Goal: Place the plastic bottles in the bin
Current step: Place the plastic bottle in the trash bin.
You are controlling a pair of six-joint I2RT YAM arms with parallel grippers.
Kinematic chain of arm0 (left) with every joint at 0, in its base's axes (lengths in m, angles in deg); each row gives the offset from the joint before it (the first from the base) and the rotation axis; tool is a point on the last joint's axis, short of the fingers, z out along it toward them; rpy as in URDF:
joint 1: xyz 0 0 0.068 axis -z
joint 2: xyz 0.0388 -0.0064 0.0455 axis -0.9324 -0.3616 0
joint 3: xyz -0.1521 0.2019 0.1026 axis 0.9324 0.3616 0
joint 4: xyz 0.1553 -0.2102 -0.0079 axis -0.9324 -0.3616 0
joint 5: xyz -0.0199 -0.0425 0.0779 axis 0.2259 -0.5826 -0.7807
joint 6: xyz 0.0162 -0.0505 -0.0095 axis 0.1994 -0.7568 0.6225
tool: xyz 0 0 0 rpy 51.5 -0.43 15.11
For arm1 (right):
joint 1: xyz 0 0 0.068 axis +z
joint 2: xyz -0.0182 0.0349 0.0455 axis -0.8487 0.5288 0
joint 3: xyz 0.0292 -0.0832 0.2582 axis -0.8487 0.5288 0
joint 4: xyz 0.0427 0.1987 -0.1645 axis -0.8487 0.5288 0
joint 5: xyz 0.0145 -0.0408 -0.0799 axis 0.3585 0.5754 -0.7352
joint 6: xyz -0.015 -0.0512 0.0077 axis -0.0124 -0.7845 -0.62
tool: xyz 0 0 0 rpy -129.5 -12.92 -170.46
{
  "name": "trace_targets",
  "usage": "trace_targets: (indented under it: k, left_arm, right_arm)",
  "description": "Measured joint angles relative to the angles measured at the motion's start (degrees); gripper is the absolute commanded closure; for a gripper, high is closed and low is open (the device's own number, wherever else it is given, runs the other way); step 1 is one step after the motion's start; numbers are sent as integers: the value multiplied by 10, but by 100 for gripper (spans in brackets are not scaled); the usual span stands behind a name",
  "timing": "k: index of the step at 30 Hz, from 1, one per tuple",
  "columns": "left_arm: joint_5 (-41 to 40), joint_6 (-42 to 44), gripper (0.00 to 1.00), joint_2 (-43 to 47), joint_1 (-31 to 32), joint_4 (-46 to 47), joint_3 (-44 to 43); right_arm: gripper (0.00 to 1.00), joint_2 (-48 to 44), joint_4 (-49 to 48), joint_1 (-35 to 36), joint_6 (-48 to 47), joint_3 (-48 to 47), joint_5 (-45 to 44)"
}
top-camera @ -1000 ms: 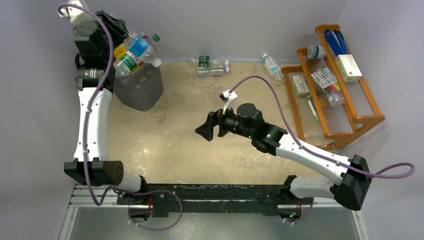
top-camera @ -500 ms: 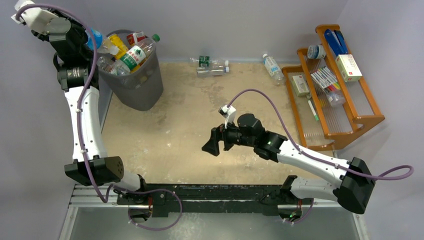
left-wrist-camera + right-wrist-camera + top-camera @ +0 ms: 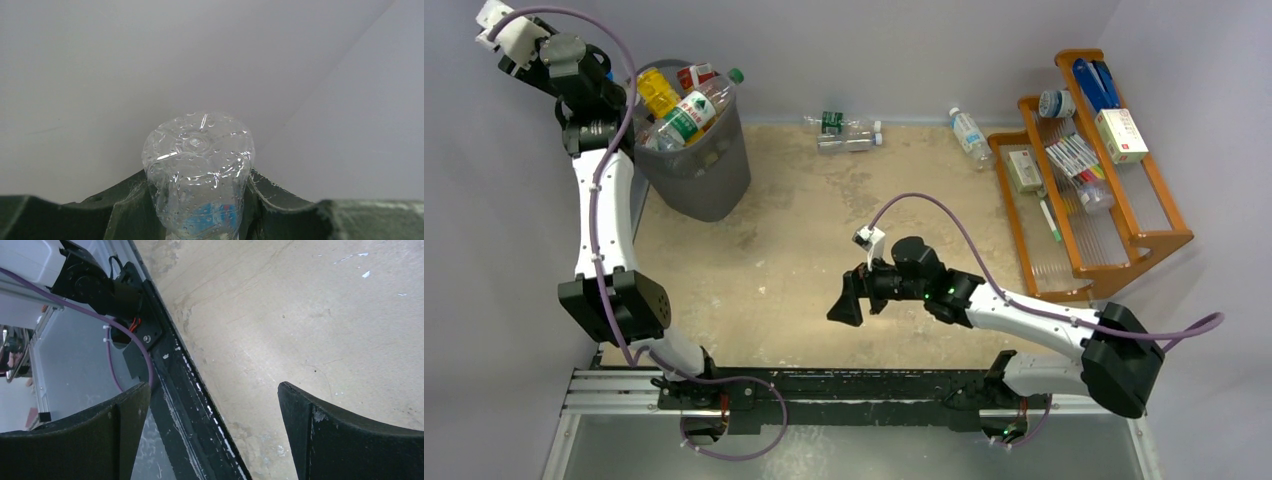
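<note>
Bottles [image 3: 679,110] fill the bin [image 3: 714,185], which sits just beside my left tool [image 3: 198,190]. That tool's fingers [image 3: 272,200] squeeze tight on a clear bottle [image 3: 197,145] with a blue label. I see its bumpy bottom facing the camera. My right tool [image 3: 212,440] has its fingers spread wide, with nothing between them. It hangs over the tabletop [image 3: 300,315]. More bottles [image 3: 849,140] lie far past it, by the back wall.
</note>
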State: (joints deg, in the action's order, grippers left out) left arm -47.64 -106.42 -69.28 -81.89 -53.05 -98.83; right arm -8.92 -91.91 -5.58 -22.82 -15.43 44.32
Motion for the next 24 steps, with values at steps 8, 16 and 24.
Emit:
trace_targets:
  k: [8, 16, 24]
  left_arm:
    - [-33, 18, 68, -21, 0, 91, 50]
    - [-44, 20, 68, -40, 0, 196, 115]
    - [-26, 5, 67, -66, 0, 292, 169]
  right_arm:
    - [0, 40, -42, 0, 8, 12, 26]
    - [0, 49, -62, 0, 12, 12, 31]
    - [0, 71, -79, 0, 19, 18, 31]
